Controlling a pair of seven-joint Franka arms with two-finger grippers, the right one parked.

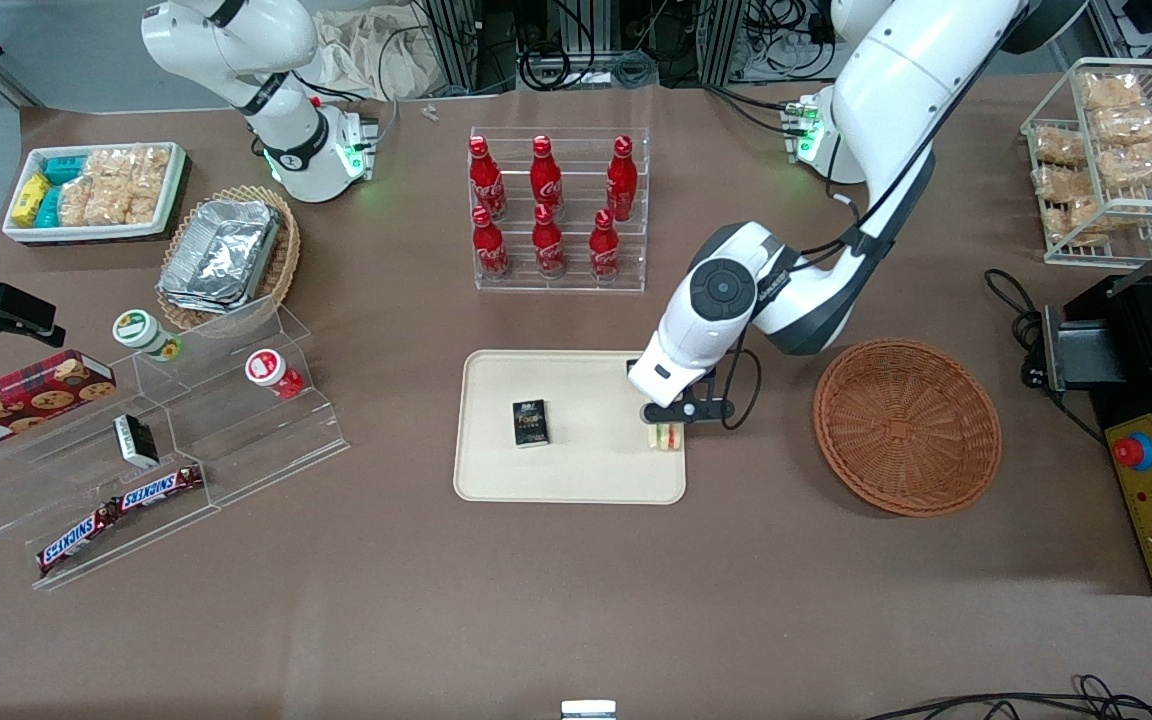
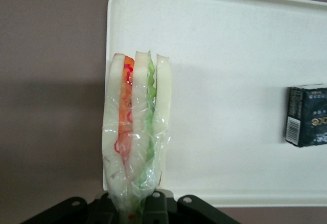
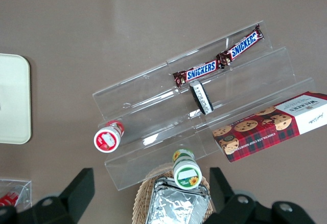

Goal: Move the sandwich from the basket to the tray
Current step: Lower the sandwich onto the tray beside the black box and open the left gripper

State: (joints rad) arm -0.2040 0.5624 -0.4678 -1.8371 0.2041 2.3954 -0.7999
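On the tray point(image 1: 576, 470), along its rim nearest the basket at the working arm's end, one sandwich point(image 1: 667, 436) hangs upright, pinched between the closed fingers of the gripper point(image 1: 681, 412), probably so it can be set down just inside the edge. One small black box point(image 1: 530, 422) lies on the tray too, well apart. One basket point(image 1: 906, 427) beside the tray sits empty. Farther off stand six red bottles point(image 1: 548, 205).

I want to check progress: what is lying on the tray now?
A small black box lies on the tray. The gripper holds the wrapped sandwich over the tray's edge nearest the basket; whether the sandwich touches the tray is hidden.
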